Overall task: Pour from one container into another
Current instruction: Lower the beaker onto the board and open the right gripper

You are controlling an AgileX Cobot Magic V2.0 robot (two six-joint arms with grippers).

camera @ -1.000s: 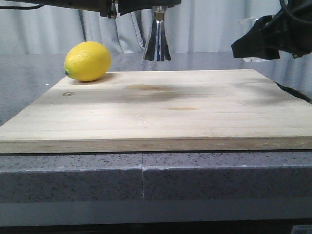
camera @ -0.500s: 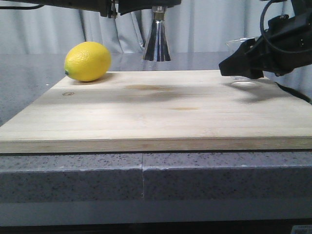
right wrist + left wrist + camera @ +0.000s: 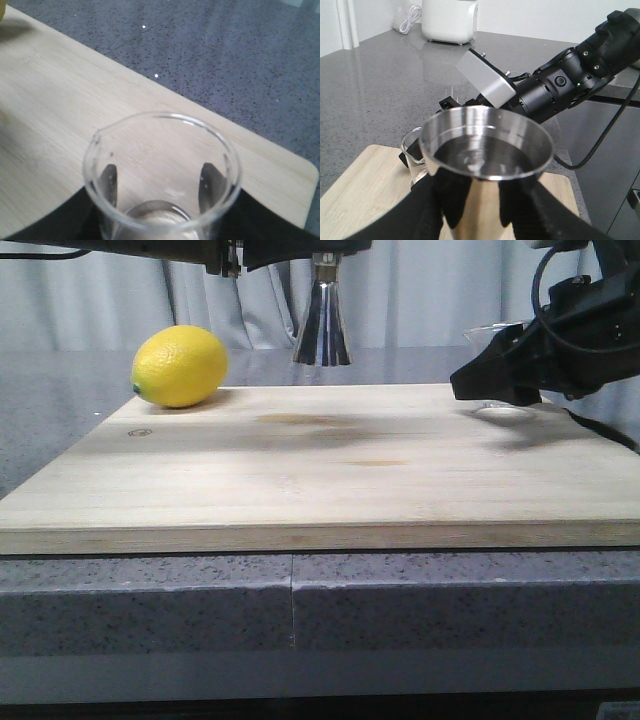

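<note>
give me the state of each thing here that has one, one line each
beaker: upright, set on the board's right rear corner, looks empty, gripped
jigger: held in the air, upright, liquid in its top cup
lemon: lying loose on the board's left rear corner
left gripper: shut on the jigger
right gripper: shut on the beaker
cutting board: flat on the counter

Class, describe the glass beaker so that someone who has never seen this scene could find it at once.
Start at the wooden board on the grey counter and go to its far right corner. There the right gripper holds the beaker, its base on the board. It is small, clear and open-topped with a pour lip, unlike the yellow lemon at the far left or the shiny steel jigger held up by the left gripper.
</note>
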